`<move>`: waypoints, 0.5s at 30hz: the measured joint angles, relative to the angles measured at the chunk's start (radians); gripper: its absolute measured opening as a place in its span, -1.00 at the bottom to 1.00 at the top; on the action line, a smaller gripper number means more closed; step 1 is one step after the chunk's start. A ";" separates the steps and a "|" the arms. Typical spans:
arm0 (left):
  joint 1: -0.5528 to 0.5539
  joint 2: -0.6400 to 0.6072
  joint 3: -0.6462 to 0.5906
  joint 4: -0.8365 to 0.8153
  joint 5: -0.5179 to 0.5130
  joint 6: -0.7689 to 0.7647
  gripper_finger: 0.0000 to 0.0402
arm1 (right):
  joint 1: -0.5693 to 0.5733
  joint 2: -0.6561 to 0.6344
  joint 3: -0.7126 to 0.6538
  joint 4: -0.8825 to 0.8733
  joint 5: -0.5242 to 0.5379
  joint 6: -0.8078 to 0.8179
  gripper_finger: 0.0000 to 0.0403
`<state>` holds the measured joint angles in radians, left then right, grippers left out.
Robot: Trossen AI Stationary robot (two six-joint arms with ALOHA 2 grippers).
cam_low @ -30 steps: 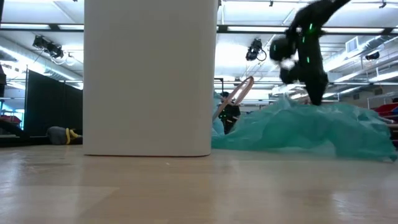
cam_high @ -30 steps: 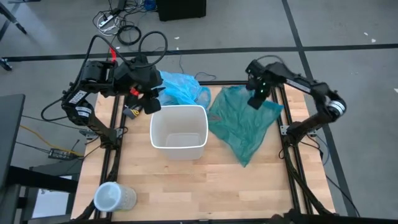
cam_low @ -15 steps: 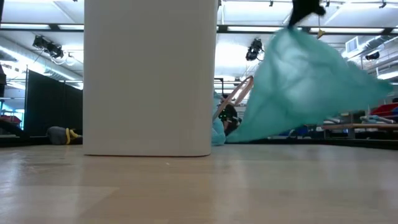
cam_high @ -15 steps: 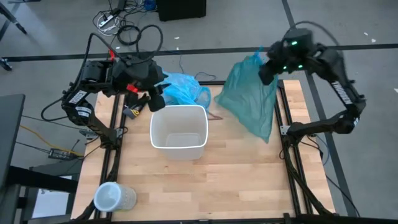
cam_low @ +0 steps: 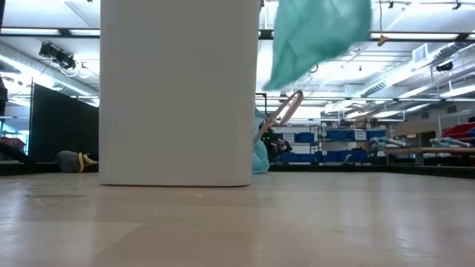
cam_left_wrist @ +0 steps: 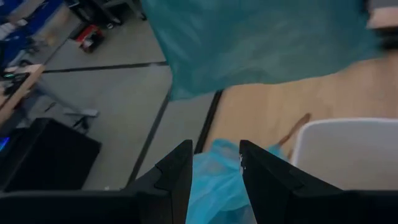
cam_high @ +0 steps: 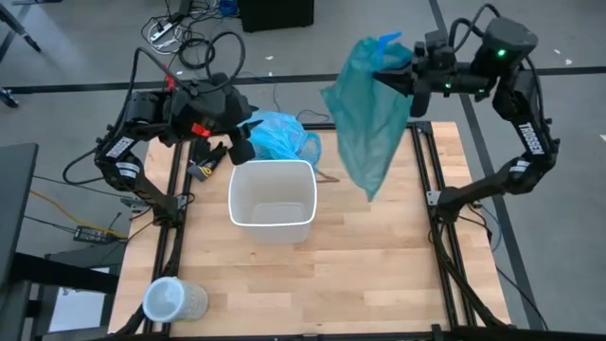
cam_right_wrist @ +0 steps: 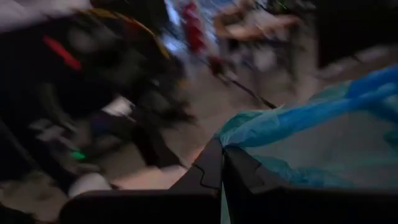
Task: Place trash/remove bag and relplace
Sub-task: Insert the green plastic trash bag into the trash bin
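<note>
1. Pincer work first: the right pincer (cam_high: 409, 78), raised high over the far right edge of the worktop (cam_high: 312, 275), is clamped on the top of a teal-green plastic bag (cam_high: 367, 109); in the right wrist view its fingers (cam_right_wrist: 214, 165) meet on the gathered plastic.
2. That teal-green bag hangs clear of the worktop, drooping toward the far right corner of the white bin (cam_high: 273, 194) without touching it; in the low view it floats high, right of the bin's wall.
3. The left pincer (cam_high: 239, 144) sits at the far left of the worktop, just beside the bin's far rim. Its fingers (cam_left_wrist: 177, 171) stand apart, with nothing gripped between them.
4. The light-blue bag (cam_high: 275, 134) lies crumpled on the worktop directly beyond the bin's far rim, touching or nearly touching it, right against the left pincer; in the left wrist view it shows just past the finger gap.
5. The bin stands upright at the worktop's middle and looks empty inside.
6. A whitish round container stands upright at the near left corner, well apart from everything else.
7. Cables (cam_high: 194, 47) trail on the floor beyond the far edge.
</note>
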<state>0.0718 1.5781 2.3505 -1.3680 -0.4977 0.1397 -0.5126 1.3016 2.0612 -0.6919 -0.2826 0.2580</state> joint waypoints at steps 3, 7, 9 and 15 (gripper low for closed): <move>0.017 -0.004 0.000 0.010 -0.011 0.005 -0.29 | 0.056 0.038 0.033 0.115 -0.028 0.052 -1.00; 0.030 -0.018 0.001 0.013 -0.014 -0.012 -0.29 | 0.132 0.105 0.111 0.238 -0.084 0.091 -1.00; 0.036 -0.029 0.001 0.002 -0.014 -0.012 -0.29 | 0.174 0.142 0.168 0.267 -0.091 0.087 -1.00; 0.070 -0.076 0.001 -0.017 -0.045 -0.013 -0.29 | 0.239 0.231 0.272 0.425 -0.091 0.067 -1.00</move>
<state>0.1418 1.5026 2.3512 -1.3845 -0.5423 0.1271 -0.2741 1.5323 2.3331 -0.2670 -0.3740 0.3254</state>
